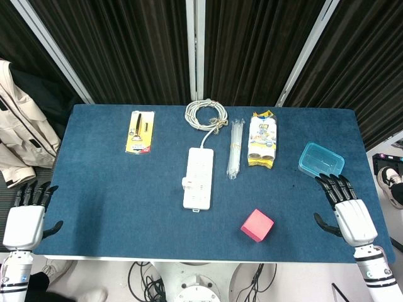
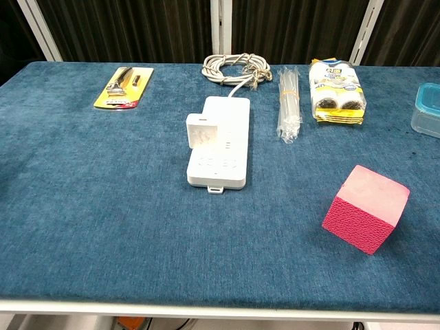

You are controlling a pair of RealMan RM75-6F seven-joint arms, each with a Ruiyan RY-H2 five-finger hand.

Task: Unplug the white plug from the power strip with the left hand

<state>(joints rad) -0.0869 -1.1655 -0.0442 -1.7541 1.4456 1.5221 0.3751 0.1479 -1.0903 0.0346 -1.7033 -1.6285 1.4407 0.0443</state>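
A white power strip (image 1: 198, 177) (image 2: 220, 141) lies lengthwise in the middle of the blue table, its coiled cord (image 1: 206, 114) (image 2: 236, 69) at the far end. A white plug (image 1: 187, 183) (image 2: 201, 130) sits in the strip's left side, near its front half. My left hand (image 1: 26, 217) hovers at the table's left front edge, fingers spread, holding nothing, far from the plug. My right hand (image 1: 347, 211) is at the right front edge, fingers also apart and empty. Neither hand shows in the chest view.
A pink cube (image 1: 257, 225) (image 2: 366, 208) stands front right. Farther back lie a yellow razor pack (image 1: 140, 132) (image 2: 124, 87), a bundle of clear straws (image 1: 235, 148) (image 2: 289, 103), a yellow pack of white rolls and a blue lidded box (image 1: 321, 159) (image 2: 427, 110).
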